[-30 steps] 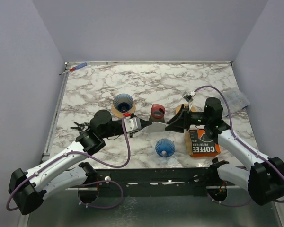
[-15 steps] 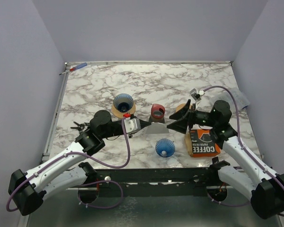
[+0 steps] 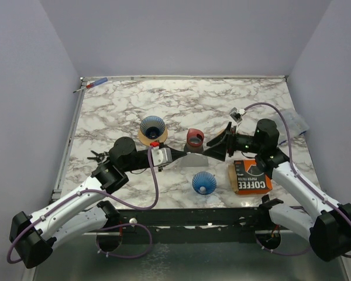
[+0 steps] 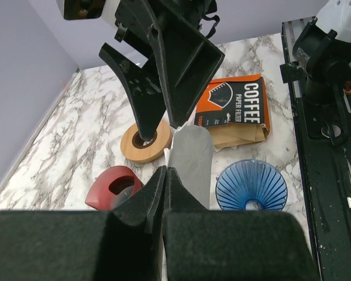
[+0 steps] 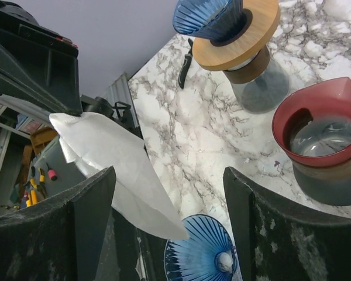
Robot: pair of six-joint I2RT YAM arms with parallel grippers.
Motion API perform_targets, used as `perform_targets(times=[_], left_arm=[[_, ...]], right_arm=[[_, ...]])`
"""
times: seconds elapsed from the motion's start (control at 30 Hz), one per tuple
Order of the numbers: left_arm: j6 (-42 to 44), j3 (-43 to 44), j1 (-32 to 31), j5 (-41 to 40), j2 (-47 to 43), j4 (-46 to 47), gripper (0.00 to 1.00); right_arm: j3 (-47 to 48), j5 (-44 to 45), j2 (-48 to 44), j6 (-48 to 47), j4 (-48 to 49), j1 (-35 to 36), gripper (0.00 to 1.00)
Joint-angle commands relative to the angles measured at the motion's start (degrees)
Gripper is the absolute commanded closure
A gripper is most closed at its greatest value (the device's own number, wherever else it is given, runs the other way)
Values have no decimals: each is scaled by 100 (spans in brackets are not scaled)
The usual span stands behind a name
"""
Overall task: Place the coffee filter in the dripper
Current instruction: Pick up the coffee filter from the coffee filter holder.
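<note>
At mid-frame above the tabletop (image 3: 251,105), two hands meet near the blue dripper (image 3: 204,182).
The left hand (image 3: 176,156) pinches the coffee filter (image 3: 193,157), whose long axis points rightward at the spread right hand (image 3: 213,152); the dripper lies just below the filter in frame, nearer the right hand.

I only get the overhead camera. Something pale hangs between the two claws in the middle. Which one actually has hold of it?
Observer: The left one. Its wrist camera shows the left gripper pinched shut on the paper filter.
Operator: And the other claw?
Observer: The right gripper is open; on its own camera the filter's free end sits before the gap, unclamped.
Operator: Anything hidden under that arm?
Observer: A wooden ring, flat on the table near the red cup.
</note>
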Motion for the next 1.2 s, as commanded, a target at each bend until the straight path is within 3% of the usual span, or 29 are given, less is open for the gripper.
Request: perform_targets(times=[0.0,0.7,1.17], left_arm=[[-81,-121,58,139,-90,183,100],[-127,-167,73,38,-120,176,100],[-146,-176,75,6,-134,188,100]], right_arm=[[250,221,142,-317,-345,220,22],[-93,1002,-532,-177,-432,284,20],[-293,285,-119,-193,-112,281,19]])
